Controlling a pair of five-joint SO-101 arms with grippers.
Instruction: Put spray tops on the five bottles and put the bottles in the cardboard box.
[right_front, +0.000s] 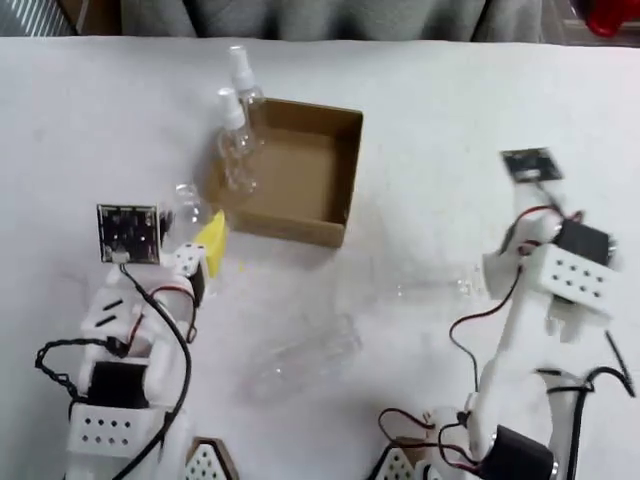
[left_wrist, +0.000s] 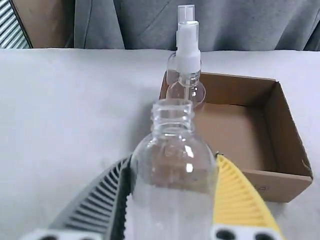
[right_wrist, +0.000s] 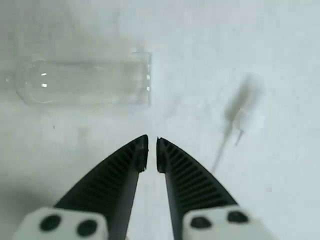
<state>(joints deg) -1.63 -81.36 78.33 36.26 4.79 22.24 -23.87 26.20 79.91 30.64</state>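
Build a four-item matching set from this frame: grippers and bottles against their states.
Things:
1. left gripper
2. right gripper
3. lying bottle
4. free-standing bottle

States:
a. spray top fitted
b. shut, empty
c. on its side on the table
d. shut on an uncapped bottle

Pairs: 1-d, 2-b, 3-c, 4-a

Bottle (right_front: 300, 358) lies before box (right_front: 290, 228) (on table (right_front: 450, 100)).
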